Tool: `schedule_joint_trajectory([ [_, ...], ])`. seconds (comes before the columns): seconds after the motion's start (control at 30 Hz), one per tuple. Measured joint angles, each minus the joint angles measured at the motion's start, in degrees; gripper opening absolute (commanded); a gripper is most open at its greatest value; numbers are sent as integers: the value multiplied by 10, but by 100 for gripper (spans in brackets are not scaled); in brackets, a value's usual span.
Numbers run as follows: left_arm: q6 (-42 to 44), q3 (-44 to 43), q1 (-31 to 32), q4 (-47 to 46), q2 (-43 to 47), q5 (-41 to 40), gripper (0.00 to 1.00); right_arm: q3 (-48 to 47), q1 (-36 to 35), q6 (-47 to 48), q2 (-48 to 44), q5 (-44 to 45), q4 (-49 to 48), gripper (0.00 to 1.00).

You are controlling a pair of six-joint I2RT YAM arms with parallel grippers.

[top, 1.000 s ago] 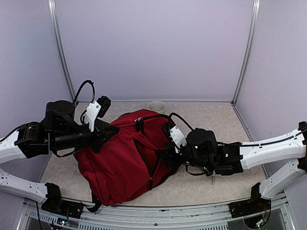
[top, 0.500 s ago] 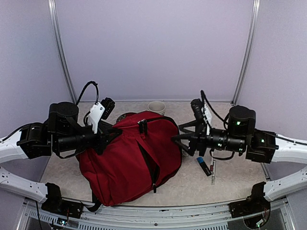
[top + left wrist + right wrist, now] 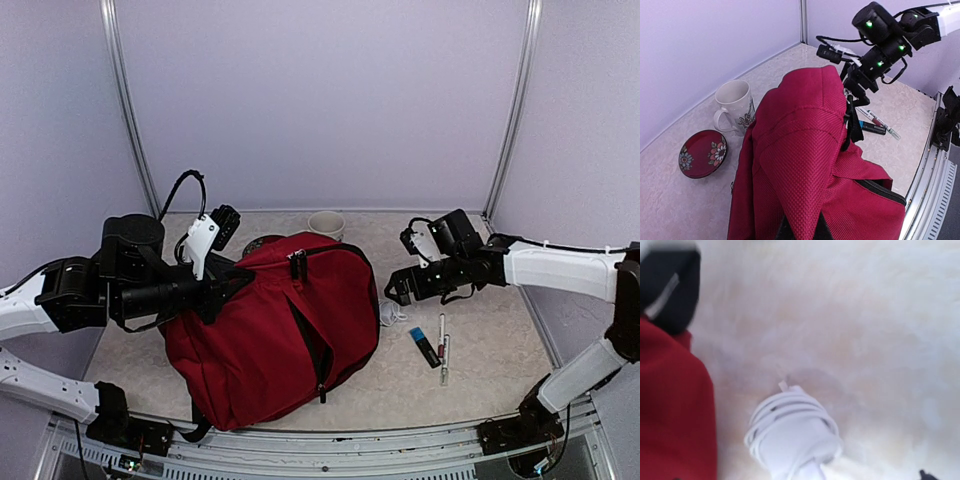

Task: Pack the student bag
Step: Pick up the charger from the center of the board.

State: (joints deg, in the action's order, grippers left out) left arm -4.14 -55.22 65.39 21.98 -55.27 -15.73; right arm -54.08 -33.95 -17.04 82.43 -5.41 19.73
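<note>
Pinching student bag (image 3: 270,335) fabric in left gripper (image 3: 240,283), centre-left. Right gripper (image 3: 396,292) fully open, over coiled white cable (image 3: 390,316), mid-right.

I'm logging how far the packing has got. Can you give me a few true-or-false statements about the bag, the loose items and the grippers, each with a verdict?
1. The left gripper is pinching the red fabric of the student bag. True.
2. The coiled white cable is packed inside the bag. False: it lies on the table, right beside the bag.
3. A white mug stands upright next to a red flowered saucer. True.
4. The right gripper is carrying one of the pens. False: it holds nothing, and the pens lie on the table nearer the front edge.
</note>
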Motion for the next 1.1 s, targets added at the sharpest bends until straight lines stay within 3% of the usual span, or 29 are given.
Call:
schedule_joint_trajectory([
  [0.23,6,0,0,0,0,-2,0,-103,0,93,140,-17,61,97],
  [0.37,10,0,0,0,0,-2,0,-110,0,126,176,-23,79,90],
  [0.67,15,0,1,0,-2,-3,0,-151,-16,172,249,-26,91,86],
  [0.9,16,0,1,0,-2,-7,0,-182,-36,200,287,20,104,46],
  [1.1,17,0,0,0,-3,-8,0,-183,-38,191,279,37,116,33],
])
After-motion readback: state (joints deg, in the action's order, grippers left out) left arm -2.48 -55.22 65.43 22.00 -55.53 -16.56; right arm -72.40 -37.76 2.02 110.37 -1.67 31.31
